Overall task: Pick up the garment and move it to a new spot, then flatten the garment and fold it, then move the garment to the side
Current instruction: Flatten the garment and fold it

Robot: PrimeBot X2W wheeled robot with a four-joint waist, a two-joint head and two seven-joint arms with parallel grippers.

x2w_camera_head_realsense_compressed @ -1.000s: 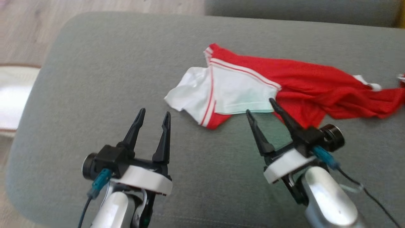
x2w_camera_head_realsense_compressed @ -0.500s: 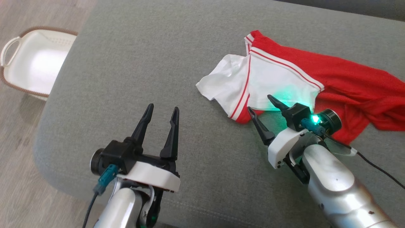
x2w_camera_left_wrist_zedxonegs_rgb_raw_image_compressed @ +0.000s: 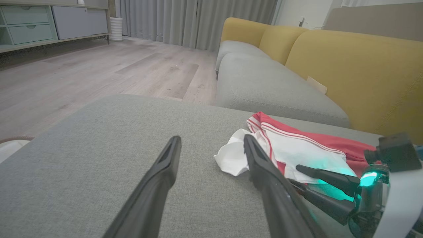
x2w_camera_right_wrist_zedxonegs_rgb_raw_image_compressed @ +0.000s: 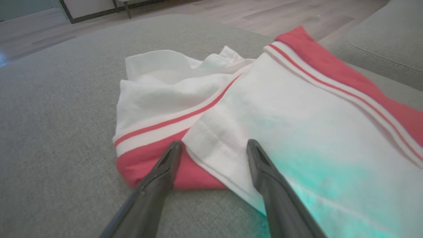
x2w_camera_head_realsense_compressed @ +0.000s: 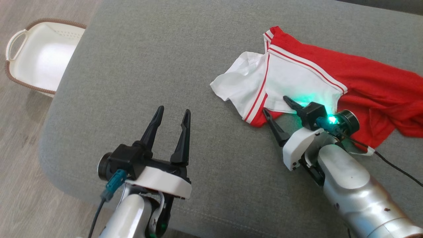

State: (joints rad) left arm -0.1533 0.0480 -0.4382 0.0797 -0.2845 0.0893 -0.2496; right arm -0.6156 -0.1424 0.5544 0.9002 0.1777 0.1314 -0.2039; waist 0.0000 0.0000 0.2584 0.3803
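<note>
Bracketing the garment (x2w_camera_right_wrist_zedxonegs_rgb_raw_image_compressed: 297, 109) edge — right gripper (x2w_camera_right_wrist_zedxonegs_rgb_raw_image_compressed: 213, 147), spread; head view — basket (x2w_camera_head_realsense_compressed: 39, 59).

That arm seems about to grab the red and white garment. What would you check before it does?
1. The right pincer is open: ok.
2. It is lined up on the garment: ok, tips straddling its white edge.
3. The left pincer is open and apart from the cloth: ok, above the bare gray cushion.
4. Room on the cushion for a new spot: ok.
5. Only one layer between the tips: cannot tell, the cloth lies crumpled and folded over.
</note>
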